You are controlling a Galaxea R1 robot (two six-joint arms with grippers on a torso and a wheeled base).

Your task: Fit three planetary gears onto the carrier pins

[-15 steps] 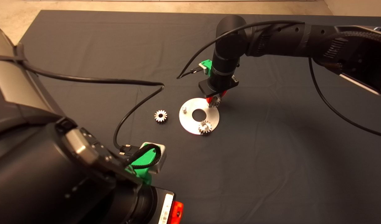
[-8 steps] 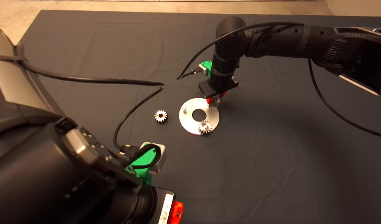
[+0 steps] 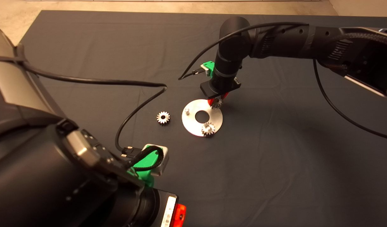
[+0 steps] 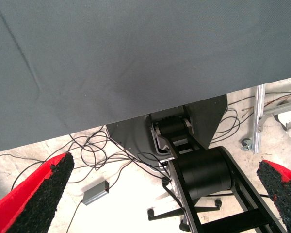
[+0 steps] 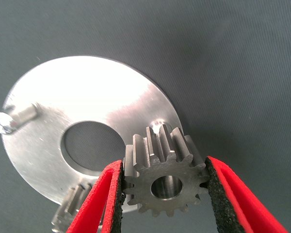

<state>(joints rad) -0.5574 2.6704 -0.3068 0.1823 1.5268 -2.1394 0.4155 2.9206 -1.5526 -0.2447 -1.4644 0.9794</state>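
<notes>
Steel gear (image 5: 164,180) pinched flat in right gripper (image 5: 165,194), bore seemingly vertical, above silver disc (image 5: 87,111), left gripper (image 4: 155,194) spread

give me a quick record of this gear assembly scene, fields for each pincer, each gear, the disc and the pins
right pincer: shut on a gear, above the disc's far edge
held gear: bore visible, not yet on a pin
left pincer: open, parked off the mat's near left
seated gear: on the disc's near pin
loose gear: flat on the mat, left of the disc
disc: flat on the mat
bare pin: upright at the disc's left
</notes>
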